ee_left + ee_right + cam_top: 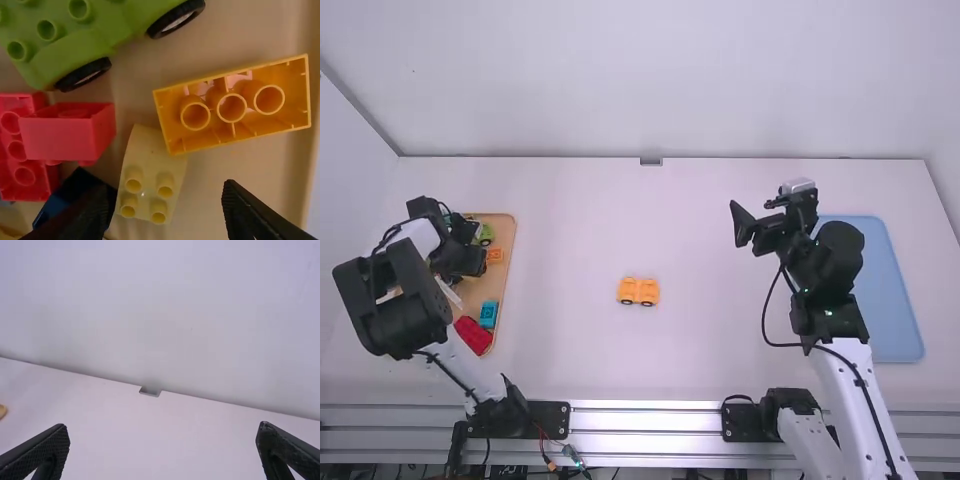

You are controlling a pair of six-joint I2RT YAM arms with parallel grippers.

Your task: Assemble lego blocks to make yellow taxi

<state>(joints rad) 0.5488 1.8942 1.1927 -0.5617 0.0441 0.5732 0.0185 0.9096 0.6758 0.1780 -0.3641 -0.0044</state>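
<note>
Showing yellow wheeled base [630, 289] at dial centre (probably just started), with stacking left to do; holding left pincer [167, 186] spread over nine-o'clock tray [506, 284], right pincer [162, 426] apart at two o'clock.

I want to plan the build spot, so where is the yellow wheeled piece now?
In the high view, the yellow wheeled piece sits mid-table, between the tan tray on the left and the blue tray on the right.
</note>
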